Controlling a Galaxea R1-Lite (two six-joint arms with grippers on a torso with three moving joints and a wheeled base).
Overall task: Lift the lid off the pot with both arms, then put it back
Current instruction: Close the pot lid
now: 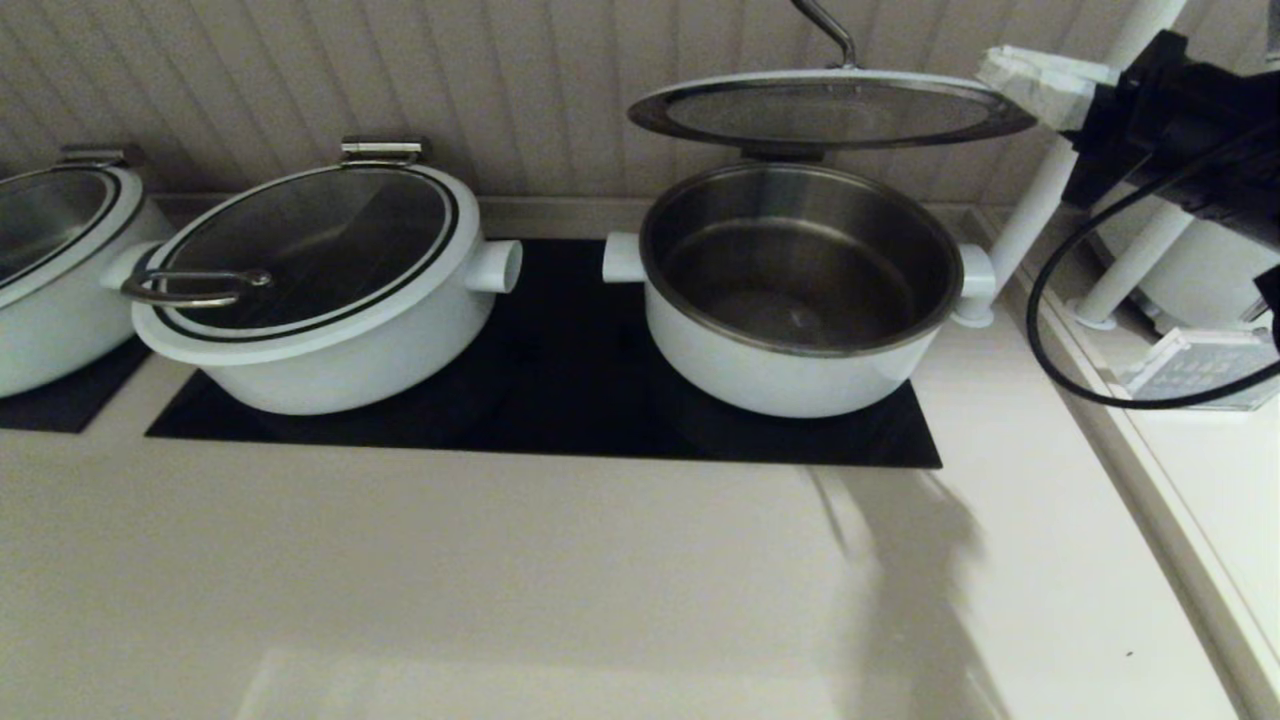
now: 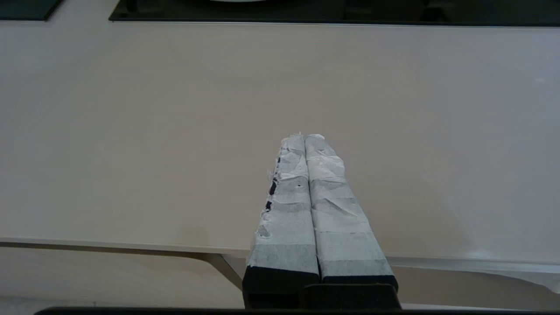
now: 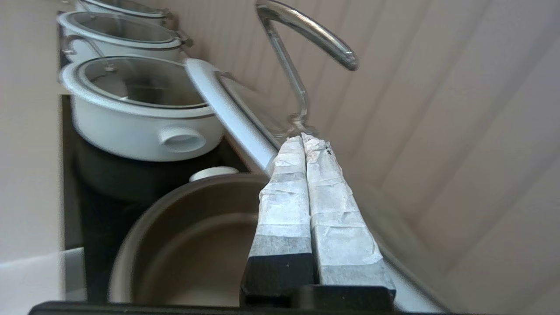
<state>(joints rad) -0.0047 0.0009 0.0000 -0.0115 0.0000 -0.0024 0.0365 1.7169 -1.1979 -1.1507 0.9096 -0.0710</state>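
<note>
The pot point(image 1: 780, 385) stands open at the right of the black cooktop, its steel bowl empty. The lid point(image 1: 830, 110) is swung up on its rear hinge and hangs roughly level above the pot, its steel handle point(image 1: 835, 35) pointing up. My right gripper point(image 1: 1000, 70) is shut with nothing between its fingers, its taped tips against the lid's right rim. In the right wrist view the gripper point(image 3: 304, 139) lies along the lid's rim point(image 3: 227, 109), above the pot's bowl point(image 3: 144, 227). My left gripper point(image 2: 305, 136) is shut and empty over the bare counter near its front edge, out of the head view.
A second white pot point(image 1: 310, 350), its lid closed and loop-handled, stands left on the black cooktop point(image 1: 560, 400). A third pot point(image 1: 50, 300) is at the far left. White posts point(image 1: 1040, 190) and a looping black cable point(image 1: 1040, 340) stand right of the pot. The panelled wall is close behind.
</note>
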